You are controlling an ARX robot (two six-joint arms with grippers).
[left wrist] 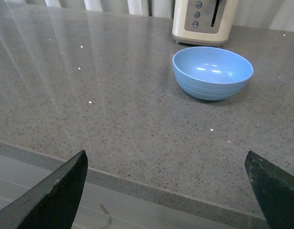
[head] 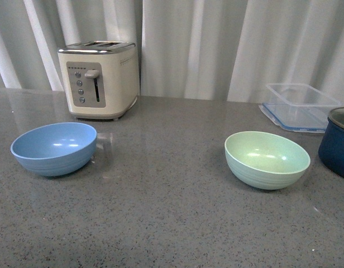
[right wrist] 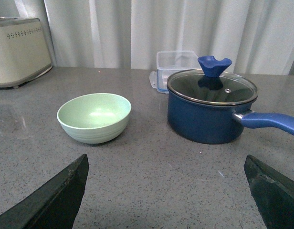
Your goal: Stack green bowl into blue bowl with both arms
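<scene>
**Green bowl [head: 267,159] on the right, blue bowl [head: 53,148] on the left, both pincers spread wide**

Starting with the green bowl: upright and empty on the speckled grey counter [head: 161,223], right of centre in the front view. Rim up, faint ridges near the base, not touching anything.

Just to its right, a dark navy pot [head: 335,144], near the bowl with a clear gap between them, and cut off by the frame edge. Easier to see from the right wrist view: glass lid on, blue knob [right wrist: 214,65] on top, blue handle [right wrist: 271,123] sticking out on the side away from the bowl.

Further back behind those two, a clear container [head: 301,106] with a blue rim at its base, close to the curtain [head: 216,44].

Way over on the left side, well apart from the green one, the blue bowl. Also upright, also empty, same faint ridges low down. Behind it and a bit to the right, a cream toaster [head: 99,80] with a silver top and its lever at the top of the slot.

No arm visible in the front view at all.

Left gripper [left wrist: 165,164]: just two dark fingertips showing, spread far apart with nothing between them. Hanging over the near edge of the counter, blue bowl well ahead.

Right gripper [right wrist: 166,164]: same deal, fingers wide apart and holding nothing. Above the counter, well short of the green bowl and the pot.
</scene>
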